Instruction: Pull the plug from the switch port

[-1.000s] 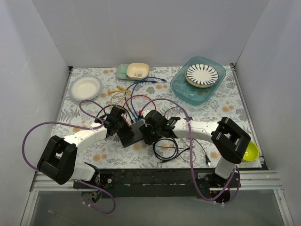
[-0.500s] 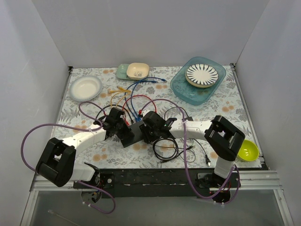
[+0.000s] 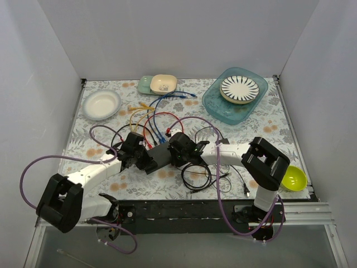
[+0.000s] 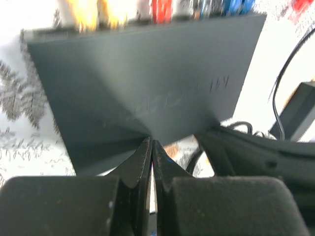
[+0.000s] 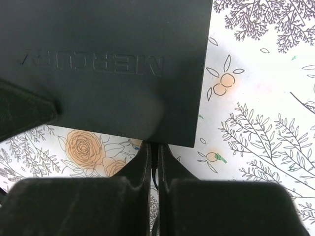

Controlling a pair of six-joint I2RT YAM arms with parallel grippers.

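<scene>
top view: the switch [image 3: 163, 154], a flat matte black box, lies on the floral bench [image 3: 279, 139] between the two arms. the left tool [image 3: 146, 162] meets its left end and the right tool [image 3: 177, 153] its right end. yellow, red and blue cables [image 3: 156, 120] run to its far edge.

left wrist view: the box is tilted, with faint raised lettering on its lid. the switch ports [image 4: 162, 20] line its far edge, filled by blurred yellow, red and blue plugs [image 4: 161, 9]. the left tool's fingers are pressed together, tips at the near edge.

right wrist view: the lid reads "mercury", upside down. the right tool [image 5: 153, 153] is pressed together at the box's edge.
</scene>
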